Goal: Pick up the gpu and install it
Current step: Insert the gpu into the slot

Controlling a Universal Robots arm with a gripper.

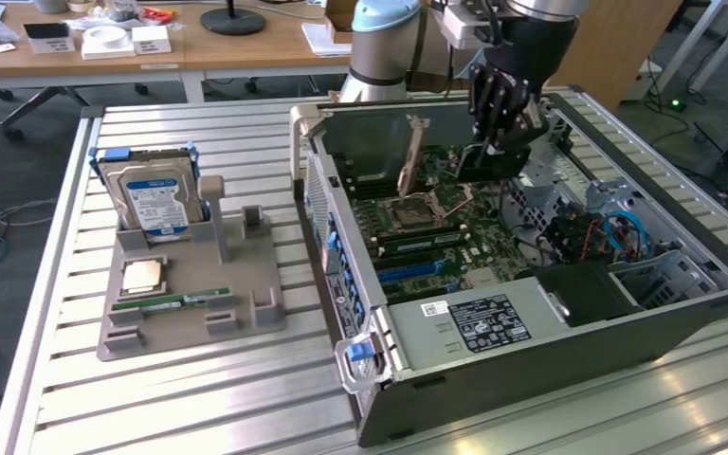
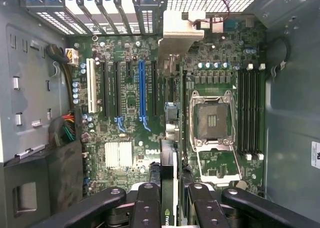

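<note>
Claw [image 2: 170,194] clasping gpu [image 2: 170,155] — black face, silvery bracket

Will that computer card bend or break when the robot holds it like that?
Probably not bend: the gpu looks like a stiff flat board with a metal bracket on one end. It seems light, since the gripper pinches it in the air above the motherboard. Its thin board is likely fragile if bumped.

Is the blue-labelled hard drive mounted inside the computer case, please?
No, the hard drive stands upright in the grey holder, beside the computer case.
</note>
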